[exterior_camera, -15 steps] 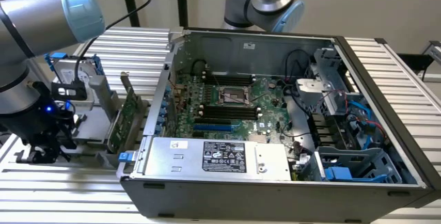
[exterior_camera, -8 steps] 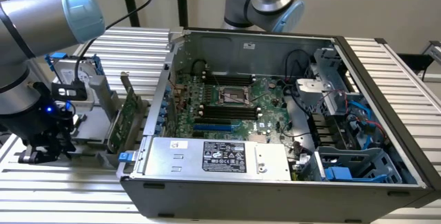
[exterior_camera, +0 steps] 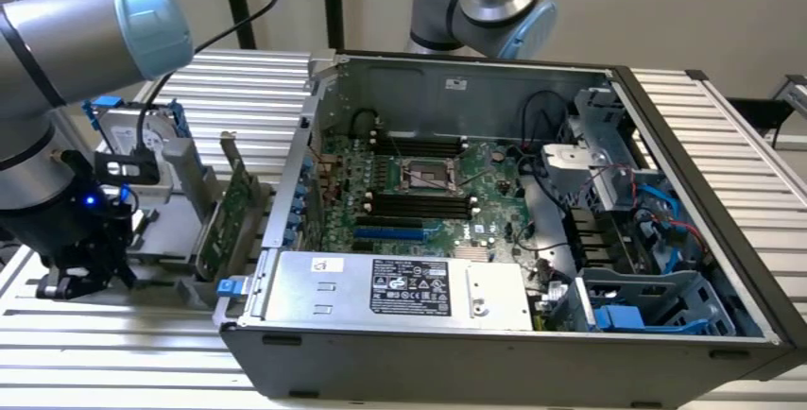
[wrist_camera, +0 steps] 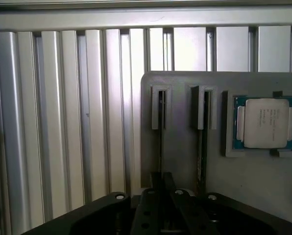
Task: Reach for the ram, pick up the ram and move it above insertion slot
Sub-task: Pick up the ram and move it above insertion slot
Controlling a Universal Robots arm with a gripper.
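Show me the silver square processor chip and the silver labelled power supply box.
Silver square processor chip point(wrist_camera: 263, 122): wrist view, middle of its metal lid.
Silver labelled power supply box point(exterior_camera: 410, 287): exterior view, on its label.

Ribbed aluminium table point(exterior_camera: 706, 127) carries open computer case point(exterior_camera: 505, 353), grey holder plate point(wrist_camera: 185, 147).

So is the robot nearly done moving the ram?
Not yet, it's near the start. Done: the gripper is down at the ram, which stands in its grey holder. In hand: the gripper looks closed on the ram's end. Left: the ram isn't lifted out yet, and it isn't above the black slots.
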